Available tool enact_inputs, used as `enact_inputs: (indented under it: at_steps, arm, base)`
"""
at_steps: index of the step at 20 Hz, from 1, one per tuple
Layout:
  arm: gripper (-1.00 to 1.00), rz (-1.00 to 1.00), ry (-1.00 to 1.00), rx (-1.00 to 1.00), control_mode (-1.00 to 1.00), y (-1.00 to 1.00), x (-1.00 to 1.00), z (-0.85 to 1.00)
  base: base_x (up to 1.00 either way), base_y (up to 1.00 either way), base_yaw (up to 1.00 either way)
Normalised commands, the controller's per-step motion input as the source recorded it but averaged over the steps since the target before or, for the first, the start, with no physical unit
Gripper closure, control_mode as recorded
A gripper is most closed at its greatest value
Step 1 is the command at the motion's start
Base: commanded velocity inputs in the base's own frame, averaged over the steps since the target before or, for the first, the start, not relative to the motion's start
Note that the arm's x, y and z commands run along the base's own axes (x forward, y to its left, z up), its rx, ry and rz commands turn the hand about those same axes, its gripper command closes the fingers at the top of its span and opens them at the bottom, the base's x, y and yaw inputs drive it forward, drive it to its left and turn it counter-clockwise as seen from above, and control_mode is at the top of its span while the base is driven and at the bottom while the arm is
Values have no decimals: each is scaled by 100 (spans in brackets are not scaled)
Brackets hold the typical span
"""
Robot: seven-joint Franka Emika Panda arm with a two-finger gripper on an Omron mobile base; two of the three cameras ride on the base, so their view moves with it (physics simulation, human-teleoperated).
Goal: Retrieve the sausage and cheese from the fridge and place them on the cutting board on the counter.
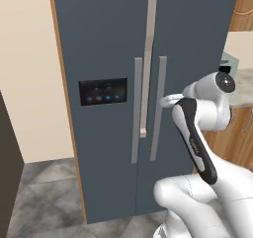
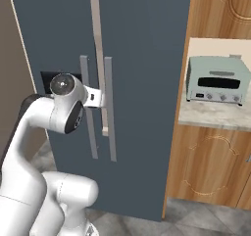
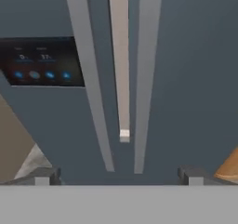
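The hand (image 3: 119, 174) is held fully open and empty before the handles (image 3: 145, 79) of the closed fridge (image 1: 99, 44). Door opening is in hand; next, one handle must be gripped.

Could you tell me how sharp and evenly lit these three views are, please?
Left base view: flat, even light on the fridge, its blue-lit panel too blurred to read, no glare. Right base view: equally soft, the toaster oven clear. Hand view: blurrier, the panel's figures smeared, the open gripper dim.
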Motion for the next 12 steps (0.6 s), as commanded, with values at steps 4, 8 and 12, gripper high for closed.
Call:
enact_inputs:
  at_steps: [4, 8, 12]
  arm:
    - [-100, -5, -9, 0, -100, -8, 39, 5]
    - [-100, -4, -2, 2, -100, -8, 58, 3]
    - [-100, -2, 1, 8, -100, -22, 80, 12]
  base:
    - [0, 0, 0]
    - [0, 0, 0]
    - [0, 0, 0]
